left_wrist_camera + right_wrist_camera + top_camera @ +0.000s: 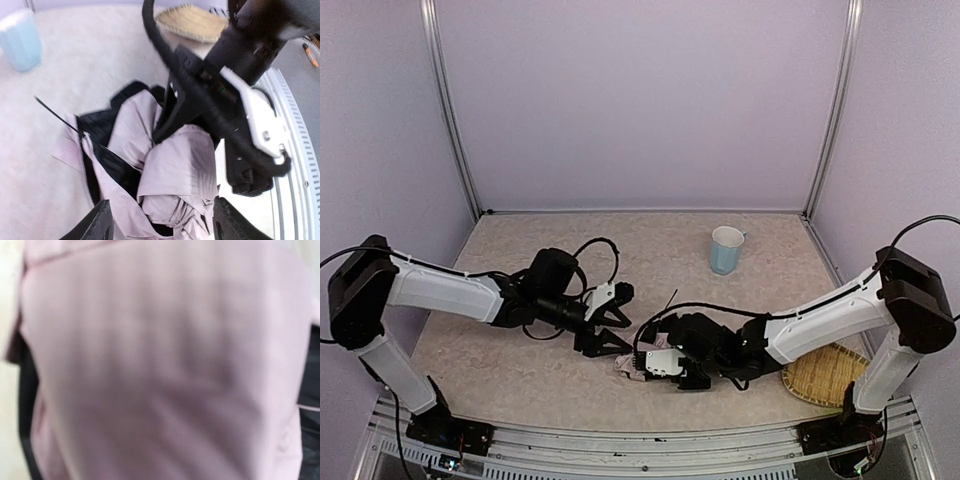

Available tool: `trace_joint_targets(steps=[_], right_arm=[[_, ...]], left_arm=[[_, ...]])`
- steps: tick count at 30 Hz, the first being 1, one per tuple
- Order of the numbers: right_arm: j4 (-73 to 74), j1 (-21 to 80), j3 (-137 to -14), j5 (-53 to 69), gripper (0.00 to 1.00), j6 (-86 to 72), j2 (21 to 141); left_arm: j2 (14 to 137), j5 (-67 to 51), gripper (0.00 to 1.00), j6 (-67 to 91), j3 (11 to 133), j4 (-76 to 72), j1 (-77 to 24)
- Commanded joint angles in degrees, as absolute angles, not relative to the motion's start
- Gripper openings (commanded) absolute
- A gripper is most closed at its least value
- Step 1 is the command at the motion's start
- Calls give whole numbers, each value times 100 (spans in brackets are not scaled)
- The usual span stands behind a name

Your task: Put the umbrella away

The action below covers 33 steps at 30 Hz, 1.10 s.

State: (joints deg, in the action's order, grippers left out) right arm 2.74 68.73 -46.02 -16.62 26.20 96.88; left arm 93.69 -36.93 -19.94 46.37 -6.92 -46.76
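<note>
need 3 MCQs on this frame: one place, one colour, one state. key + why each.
1. Where on the table is the woven tray? A far left corner; B near right corner; C centre.
2. Outer fabric colour of the umbrella? A yellow; B blue; C pale pink.
3. State of the left gripper? A open; B shut tight; C out of view.

Key: B, it sits at the bottom right of the top view; C, pale pink folds show in both wrist views; A, its fingers stand wide apart in the top view.
</note>
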Motion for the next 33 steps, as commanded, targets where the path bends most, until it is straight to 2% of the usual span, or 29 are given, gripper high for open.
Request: trace_joint_targets(steps=[1, 7, 12, 17, 24, 28, 30, 31, 33], right_arm=[[948, 6560, -4622, -1238, 0, 2224, 9238], [843, 5876, -4943, 4, 0, 1996, 8013], [643, 5339, -5165, 1168, 0, 1944, 7057], [691, 5200, -5541, 2086, 0, 2100, 6573], [1124, 5186, -6364, 2430, 0, 2161, 6691], [1106, 5193, -6578, 2562, 0, 2145, 6753], [1124, 5194, -6616, 2565, 0, 2130, 6776], [1117, 5193, -6620, 2574, 0, 2127, 6777], [1124, 5186, -6627, 2564, 0, 2106, 6762]], left_arm=[[8336, -3445, 68, -1486, 3769, -2883, -4588], [7511, -2977, 61, -1004, 3025, -3360, -4660], [6866, -2374, 57, -1061, 2550, -3793, -5310], [6864, -2011, 63, -1204, 2440, -4200, -5648], [7315, -1902, 71, -1370, 2838, -4367, -5800], [7666, -2318, 73, -1325, 3070, -4589, -5815], [7860, -2494, 69, -1303, 3218, -4630, -5871], [7944, -2579, 62, -1293, 3291, -4639, -5893], [8074, -2704, 39, -1219, 3397, -4625, -5910]])
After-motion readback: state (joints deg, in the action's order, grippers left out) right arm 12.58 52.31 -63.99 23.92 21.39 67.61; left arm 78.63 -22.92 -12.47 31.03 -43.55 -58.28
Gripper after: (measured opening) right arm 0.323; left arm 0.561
